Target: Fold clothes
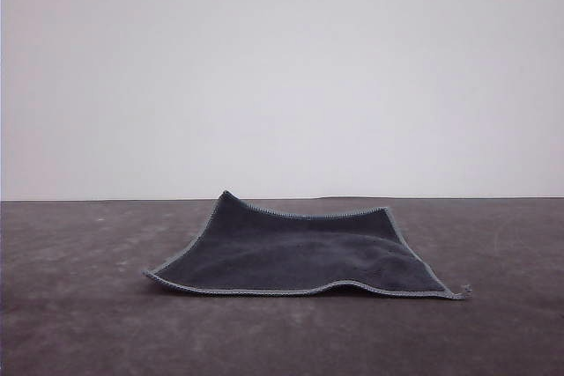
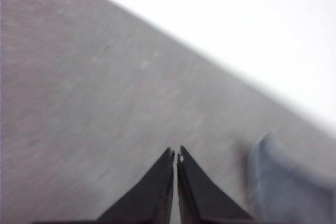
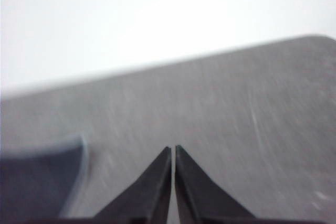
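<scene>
near edge: cloth (image 1: 300, 257) hem with light grey stitching faces the camera, rippled and slightly lifted off the tabletop (image 1: 79, 323).
cloth: lies spread open, dark charcoal face up, back corners curling upward.
left gripper (image 2: 177, 157): jaws pressed together, holding nothing, just beside a cloth corner, above bare tabletop.
right gripper (image 3: 173, 149): jaws closed and empty, beside the cloth edge.
handling: likely light, limp, non-fragile; it should drape and bunch when lifted.
grasp: probably best pinched at two raised corners, after the jaws open.
</scene>
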`<act>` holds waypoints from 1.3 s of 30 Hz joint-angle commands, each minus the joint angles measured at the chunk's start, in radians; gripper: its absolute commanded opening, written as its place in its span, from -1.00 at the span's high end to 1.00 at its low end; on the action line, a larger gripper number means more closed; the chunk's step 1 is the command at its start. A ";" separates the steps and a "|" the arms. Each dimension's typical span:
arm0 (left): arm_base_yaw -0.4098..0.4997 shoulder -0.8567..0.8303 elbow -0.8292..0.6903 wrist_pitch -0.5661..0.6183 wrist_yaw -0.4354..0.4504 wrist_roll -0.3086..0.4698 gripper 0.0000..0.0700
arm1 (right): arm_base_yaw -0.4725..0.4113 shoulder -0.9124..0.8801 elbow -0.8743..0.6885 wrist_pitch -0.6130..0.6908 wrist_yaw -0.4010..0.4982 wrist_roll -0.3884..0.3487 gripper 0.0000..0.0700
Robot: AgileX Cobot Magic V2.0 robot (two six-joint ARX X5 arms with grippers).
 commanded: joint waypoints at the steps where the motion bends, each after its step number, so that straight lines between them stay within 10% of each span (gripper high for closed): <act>1: 0.001 -0.002 -0.016 0.082 -0.001 -0.151 1.00 | -0.001 0.000 0.009 0.034 0.006 0.141 0.98; 7: 0.001 -0.001 0.057 0.158 -0.007 -0.031 0.99 | 0.000 0.000 0.114 -0.049 -0.003 0.162 0.98; 24: 0.001 0.316 0.562 -0.571 -0.039 0.233 0.99 | 0.000 0.296 0.573 -0.620 -0.008 -0.090 0.98; 39: -0.151 0.675 0.686 -0.557 0.164 0.376 0.99 | 0.039 0.641 0.599 -0.571 -0.216 -0.207 0.98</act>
